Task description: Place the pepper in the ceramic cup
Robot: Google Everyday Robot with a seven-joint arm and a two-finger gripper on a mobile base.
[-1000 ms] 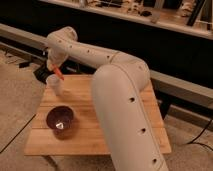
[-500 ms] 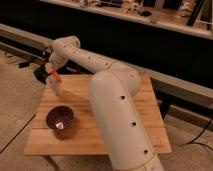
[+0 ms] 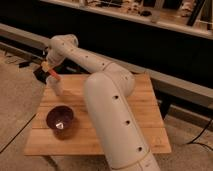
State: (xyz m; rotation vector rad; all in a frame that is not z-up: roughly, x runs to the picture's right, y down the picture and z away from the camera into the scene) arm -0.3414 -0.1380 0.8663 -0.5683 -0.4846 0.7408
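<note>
Nearest you, the arm's thick white link [image 3: 112, 115] rises over the front edge of the tabletop [image 3: 147, 120] and hides much of the middle boards. Left of it, near the front-left corner, sits the dark maroon bowl [image 3: 50, 117]; it is not your target. Further back, by the left edge toward the far-left corner, stands the ceramic cup [image 3: 57, 89], upright as far as you can judge in this dim view.

Just above the cup hangs the claw [image 3: 49, 69], pinching the pepper [image 3: 53, 75], which slants down with its lower end over the cup's mouth. You are at the placing step, and the release is not yet made.

Your next move calls for a short, straight descent until the pepper's end is inside the cup, then spreading the claw. Mind the left edge, because the cup stands close to it and a sideways nudge could push it off. The right half of the tabletop shows bare boards, so you have room there to draw the arm back.
</note>
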